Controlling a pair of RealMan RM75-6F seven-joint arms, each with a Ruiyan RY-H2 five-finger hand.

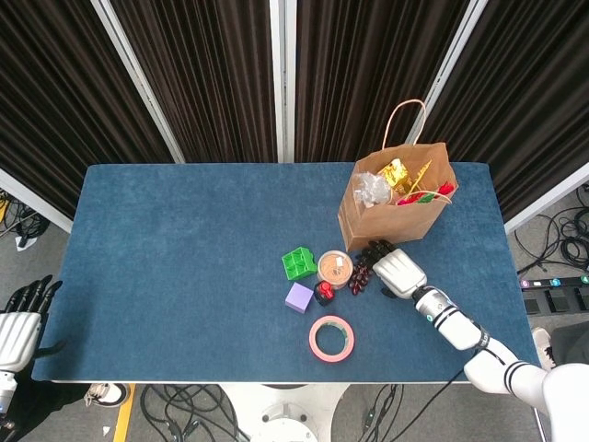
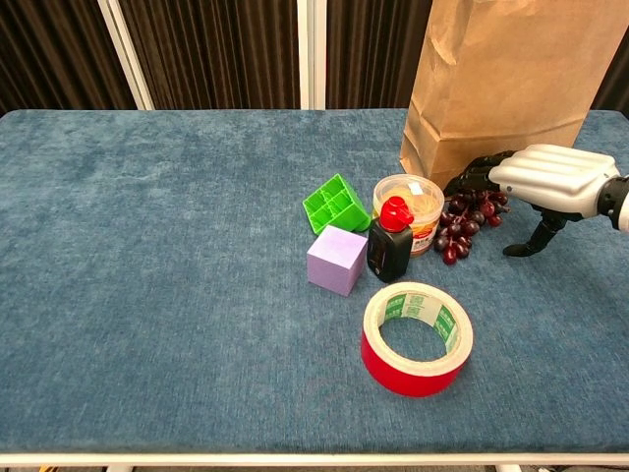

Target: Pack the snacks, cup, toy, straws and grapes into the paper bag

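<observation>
The brown paper bag [image 1: 396, 198] stands upright at the table's back right, and is also seen in the chest view [image 2: 501, 88]. Gold wrappers, clear plastic and red items show in its open top. A bunch of dark grapes [image 1: 361, 270] lies on the cloth just in front of the bag, next to a round tub. My right hand [image 1: 397, 270] hovers palm-down at the bunch. Its dark fingertips [image 2: 479, 177] curl over the grapes [image 2: 460, 224] and its thumb points down, apart from them. My left hand [image 1: 18, 330] hangs off the table's near left corner, fingers spread, holding nothing.
Left of the grapes sits a cluster: a round orange tub [image 2: 408, 197], a black bottle with a red cap [image 2: 390, 246], a green block [image 2: 336, 204] and a purple cube [image 2: 337, 260]. A red tape roll [image 2: 417, 336] lies nearer the front edge.
</observation>
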